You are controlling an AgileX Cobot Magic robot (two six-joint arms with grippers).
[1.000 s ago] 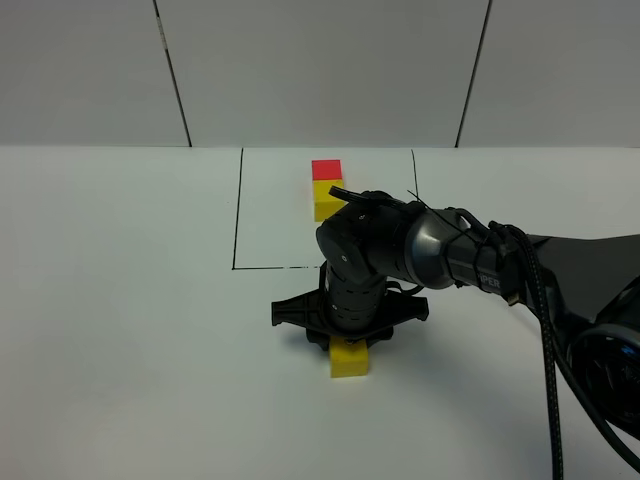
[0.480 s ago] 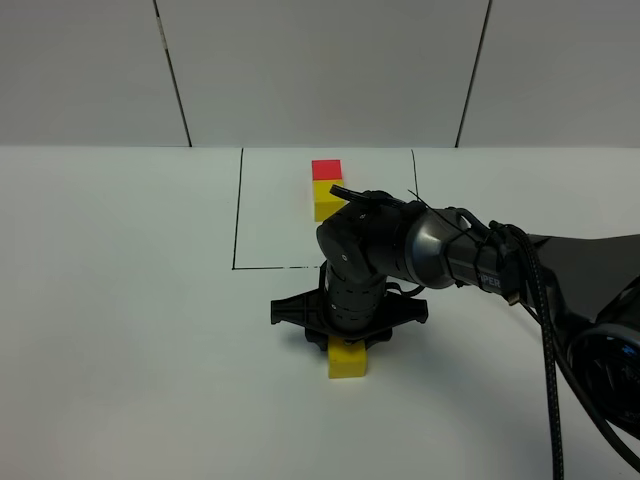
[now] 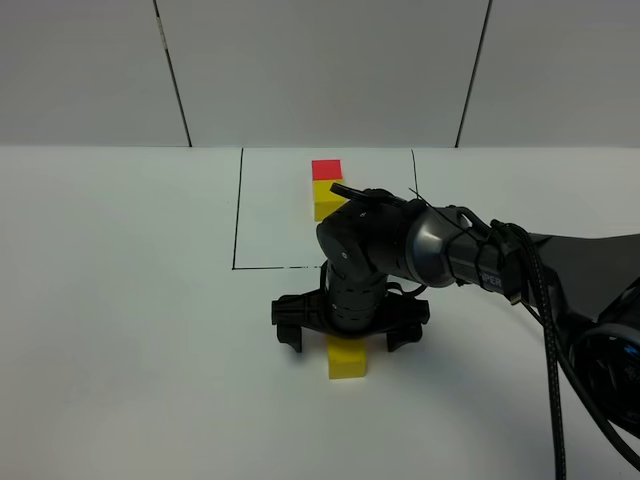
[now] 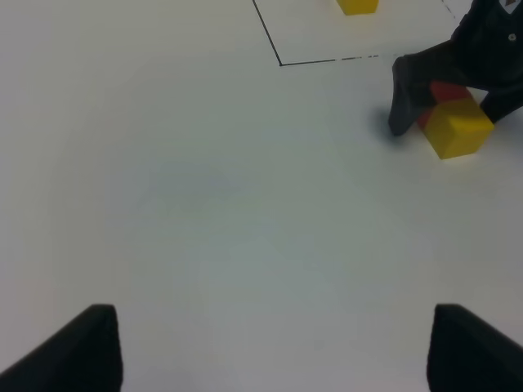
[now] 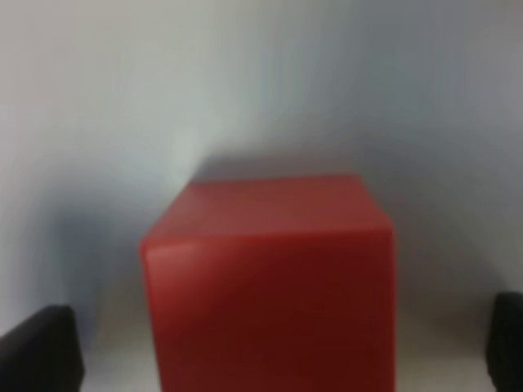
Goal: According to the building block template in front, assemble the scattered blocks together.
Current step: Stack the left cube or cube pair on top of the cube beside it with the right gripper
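Near the table's front edge, right gripper spread wide over touching matte red cube and yellow cube, row running front-to-back.

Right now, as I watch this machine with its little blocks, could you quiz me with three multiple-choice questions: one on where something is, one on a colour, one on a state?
1. Where is the template pair?
A. inside the black outline
B. under the left arm
C. off the table

2. Which colour is the loose cube behind the loose yellow cube?
A. blue
B. red
C. green

3. How stand the right gripper fingers?
A. clamped on the yellow cube
B. spread wide
C. out of view

Answers:
1 A, the black line borders it.
2 B, the left wrist view shows red behind yellow.
3 B, the fingers stand apart on either side of the cubes.
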